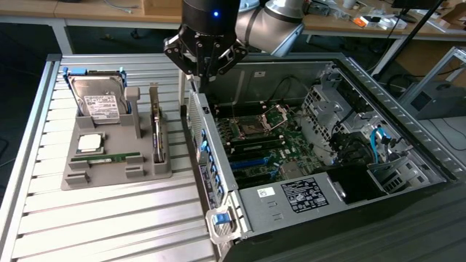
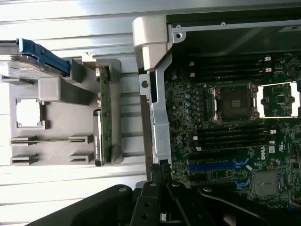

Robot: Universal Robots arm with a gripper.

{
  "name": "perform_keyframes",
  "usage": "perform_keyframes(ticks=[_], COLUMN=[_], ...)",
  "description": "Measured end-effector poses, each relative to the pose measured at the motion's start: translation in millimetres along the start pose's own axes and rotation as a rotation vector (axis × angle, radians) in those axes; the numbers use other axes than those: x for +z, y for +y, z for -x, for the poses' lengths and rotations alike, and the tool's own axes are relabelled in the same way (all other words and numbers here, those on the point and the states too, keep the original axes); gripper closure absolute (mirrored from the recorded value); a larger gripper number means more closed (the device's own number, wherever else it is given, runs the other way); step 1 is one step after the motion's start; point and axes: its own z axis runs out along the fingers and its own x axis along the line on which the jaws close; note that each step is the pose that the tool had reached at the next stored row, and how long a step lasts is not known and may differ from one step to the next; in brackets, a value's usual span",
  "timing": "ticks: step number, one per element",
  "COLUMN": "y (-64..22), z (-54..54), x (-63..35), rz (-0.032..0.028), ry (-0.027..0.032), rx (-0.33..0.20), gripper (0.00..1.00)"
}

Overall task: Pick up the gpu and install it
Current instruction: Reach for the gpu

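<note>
Closest to us, a ribbed aluminium table (image 1: 109, 218) runs across the scene, and on the exterior view's right the open computer case (image 1: 251, 206) lies on its side. Inside the case there's a black labelled power supply (image 1: 304, 194) at the near end. Behind it sits the green motherboard (image 1: 271, 143) with blue and black slots and its processor socket (image 1: 279, 115) flipped open.

On the exterior view's left, close beside the case wall, sits a grey parts holder (image 1: 109, 177). Working back through it, a narrow memory stick (image 1: 106, 158) stands on edge in front, then a processor chip (image 1: 89, 142) in its square pocket, then a silver hard drive (image 1: 98, 101) propped at the rear. The gpu (image 1: 156, 131) stands on edge in the holder's slot nearest the case, untouched, with its bracket end pointing away from us.

Now the arm (image 1: 273, 19): it reaches in from the far side, wrist pointing straight down. The gripper (image 1: 205, 73) hangs over the case's upper edge, closer to the case wall than to the gpu. In the wrist view its fingers (image 2: 162, 167) are pressed fully together with nothing between them.

At the very back, wooden desks (image 1: 95, 10) carry cables and clutter.
</note>
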Motion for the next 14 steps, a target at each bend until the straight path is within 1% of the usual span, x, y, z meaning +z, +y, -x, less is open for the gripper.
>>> perform_keyframes(ticks=[14], y=[-0.5], z=[-7.1], x=[-0.2], rz=[0.0000], ry=[0.0000], rx=[0.000], gripper=[0.89])
